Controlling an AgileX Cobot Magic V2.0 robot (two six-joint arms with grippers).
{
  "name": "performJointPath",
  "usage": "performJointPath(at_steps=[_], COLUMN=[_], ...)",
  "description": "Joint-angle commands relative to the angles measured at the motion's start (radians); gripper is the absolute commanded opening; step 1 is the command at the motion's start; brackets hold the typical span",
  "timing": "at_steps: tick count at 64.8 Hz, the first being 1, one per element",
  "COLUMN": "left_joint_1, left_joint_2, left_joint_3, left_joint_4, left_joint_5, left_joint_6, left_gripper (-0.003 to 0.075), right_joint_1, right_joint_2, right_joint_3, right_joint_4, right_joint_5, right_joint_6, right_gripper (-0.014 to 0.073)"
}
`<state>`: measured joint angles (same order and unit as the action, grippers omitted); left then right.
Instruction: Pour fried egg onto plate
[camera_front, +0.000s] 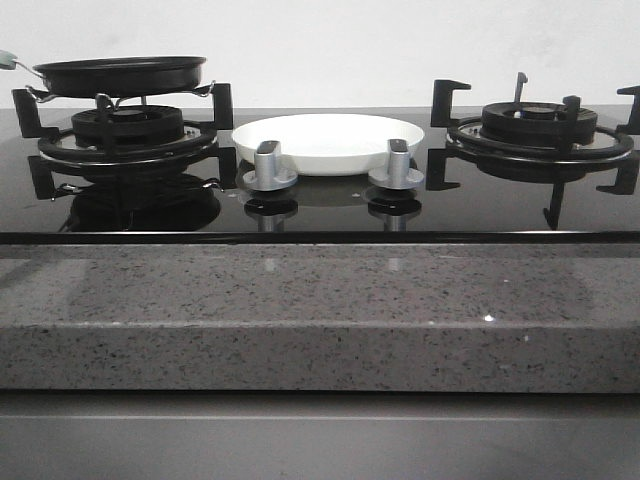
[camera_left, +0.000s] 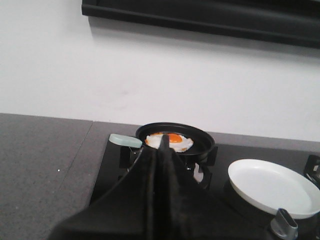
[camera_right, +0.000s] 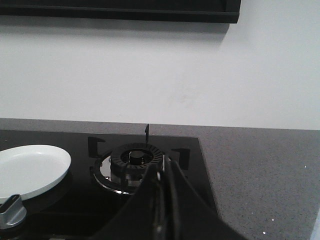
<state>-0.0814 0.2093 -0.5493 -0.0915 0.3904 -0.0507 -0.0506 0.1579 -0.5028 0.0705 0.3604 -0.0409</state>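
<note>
One fried egg (camera_left: 170, 140) in pan (camera_left: 176, 140); one plate (camera_front: 328, 142); two knobs (camera_front: 268, 165)

- The left gripper (camera_left: 161, 150) is covering the near edge of the fried egg (camera_left: 172, 140) in its wrist view.
- The pan (camera_front: 118, 74) wall is hiding the egg from the front.
- The plate (camera_right: 30, 169) is running off the picture's edge beside the right gripper (camera_right: 162, 172).

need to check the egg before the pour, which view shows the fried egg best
The left wrist view: the fried egg lies in the black pan, white and orange yolk visible. The front view sees the pan side-on, its rim hiding the egg. The right wrist view shows neither.
</note>
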Motion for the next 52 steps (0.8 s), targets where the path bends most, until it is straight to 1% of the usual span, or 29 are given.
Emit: performJointPath(at_steps=[1,6,15,47,52], left_joint_1=[0.002,0.002,0.002,0.002,0.002], left_joint_2=[0.084,0.126,0.177,0.2,0.2], left_joint_3=[-0.093,-0.123,-0.123,-0.118,-0.118], left_joint_4=[-0.011,-0.011,-0.011,-0.004,0.01], left_joint_5=[0.019,0.036,0.028,0.034,0.032], left_joint_6=[-0.006,-0.006,-0.006,-0.006,-0.006], left_gripper=[-0.0019,-0.0019,-0.0019,-0.0019,-0.0018], right_joint_1=[-0.005,-0.005,-0.005,-0.005,-0.005], right_joint_2=[0.086,0.137,0.181,0.183,0.183], right_joint_3=[-0.095,-0.123,-0.119,-0.119,-0.119], right_joint_4=[-0.011,-0.011,-0.01,-0.01,-0.01], right_joint_5=[-0.002,0.017,0.018,0.034,0.047], right_joint_6=[-0.006,-0.006,-0.006,-0.006,-0.006], right_gripper=[-0.0068,-0.0068,-0.0068,-0.0068,-0.0055])
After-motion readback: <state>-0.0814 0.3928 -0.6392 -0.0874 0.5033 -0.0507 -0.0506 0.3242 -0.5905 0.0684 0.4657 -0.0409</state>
